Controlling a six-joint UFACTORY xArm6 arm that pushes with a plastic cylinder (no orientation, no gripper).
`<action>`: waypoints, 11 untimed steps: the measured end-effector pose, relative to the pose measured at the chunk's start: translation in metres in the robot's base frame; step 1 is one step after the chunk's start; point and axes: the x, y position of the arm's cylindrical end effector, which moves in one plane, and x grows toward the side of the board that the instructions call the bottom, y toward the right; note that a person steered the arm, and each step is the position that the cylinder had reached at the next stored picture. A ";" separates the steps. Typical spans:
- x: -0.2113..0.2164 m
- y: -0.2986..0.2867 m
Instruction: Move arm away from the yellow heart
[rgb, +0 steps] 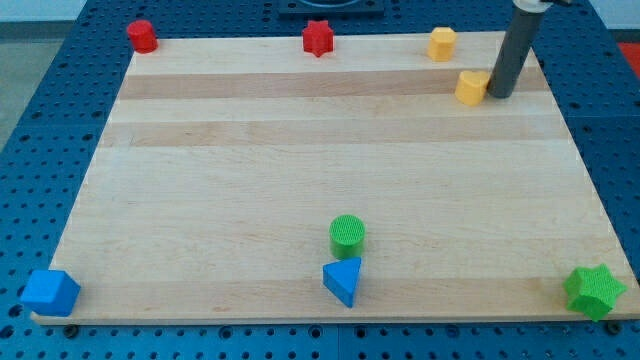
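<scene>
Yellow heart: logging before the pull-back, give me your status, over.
My tip at the view's top right, right beside the yellow heart. Another yellow block just above-left of it. Open board toward the view's bottom.

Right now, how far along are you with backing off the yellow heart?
Done: nothing that shows. In hand: my tip sits right beside the yellow heart, on its right in the view, touching it or nearly so; I cannot tell which. The other yellow block stands apart, nearer the view's top. Left: the whole retreat. Bare board toward the view's bottom looks like the safest way out.
</scene>
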 end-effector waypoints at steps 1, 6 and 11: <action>0.000 -0.010; -0.001 -0.020; 0.109 0.123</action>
